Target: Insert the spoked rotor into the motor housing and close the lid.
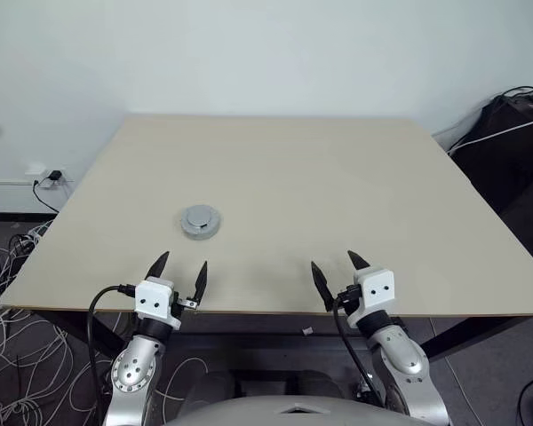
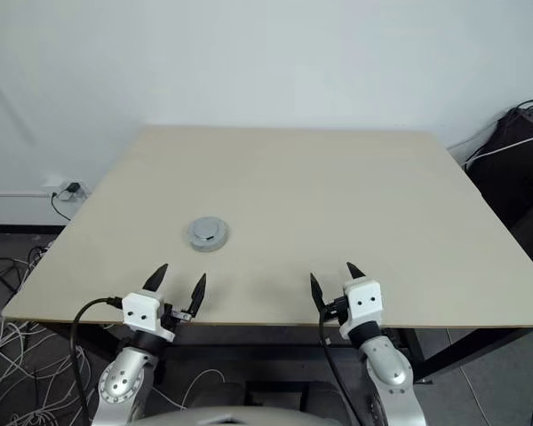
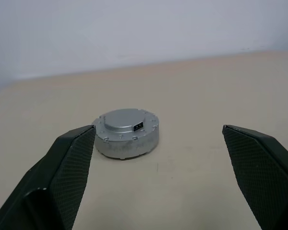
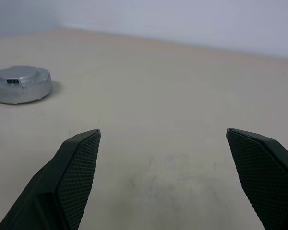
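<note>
Both grippers, left gripper (image 1: 179,271) and right gripper (image 1: 338,269), are hanging wide open and empty at the near table (image 1: 338,177) edge; I'm seeing the motor housing (image 1: 200,221) lidded, so nudging it risks sliding it away

Both arms are silver metal, each ending in a white block (two dark screw holes), black cable, black pointed textured jaws.

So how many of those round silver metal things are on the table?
1. A single closed motor housing sits on the table, on the robot's left side, just ahead of the open left gripper. No second one shows anywhere on the tabletop.
</note>
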